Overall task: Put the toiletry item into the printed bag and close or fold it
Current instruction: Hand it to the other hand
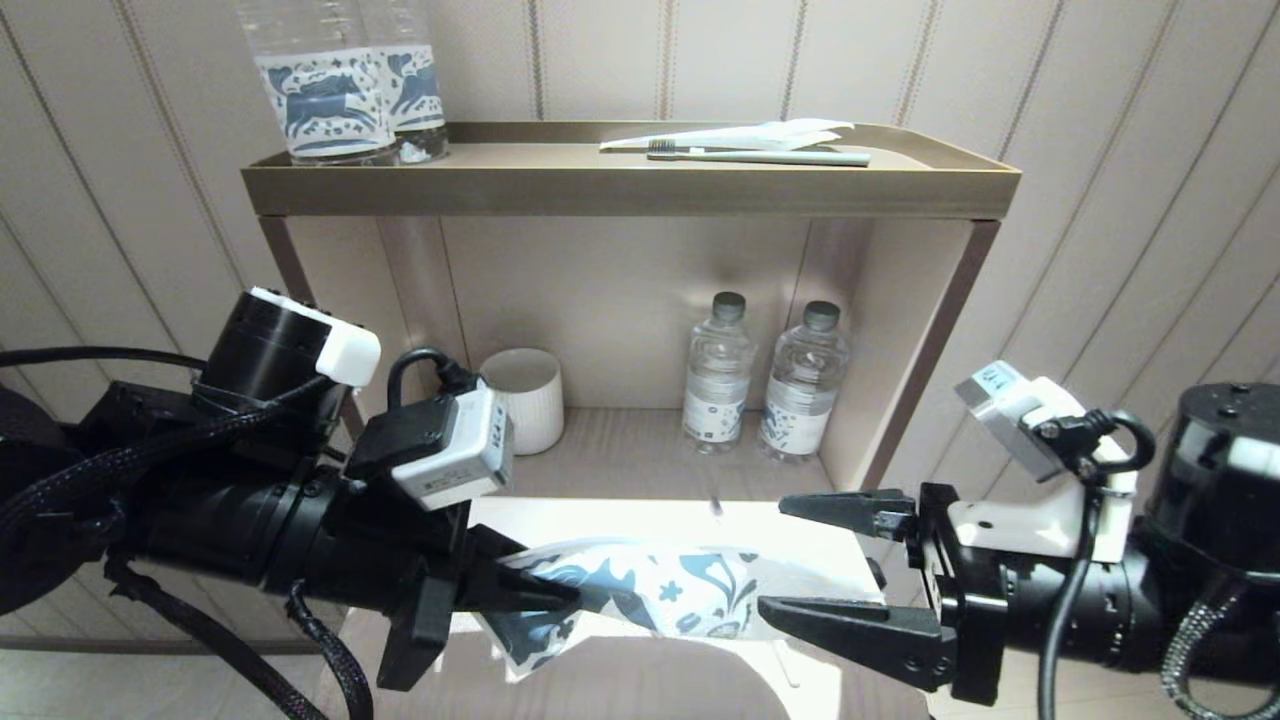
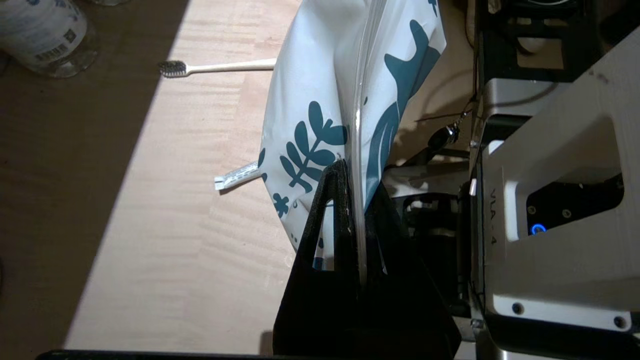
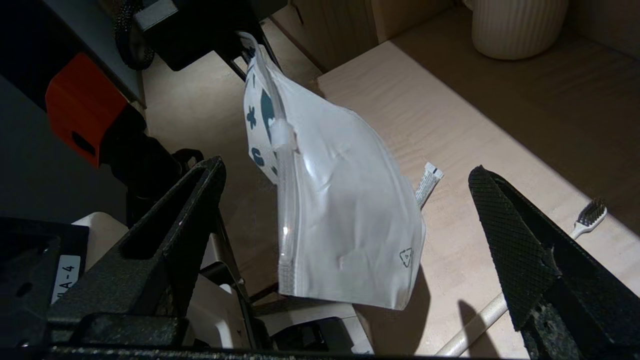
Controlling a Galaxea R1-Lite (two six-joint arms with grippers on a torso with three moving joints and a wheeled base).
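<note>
While left gripper pinches printed bag aloft, right gripper gaping beside.

We are counting one printed bag, two toothbrushes – one on the top tray, one on the lower shelf – four clear bottles, two up top and two below, one white ribbed cup, one small sachet.
</note>
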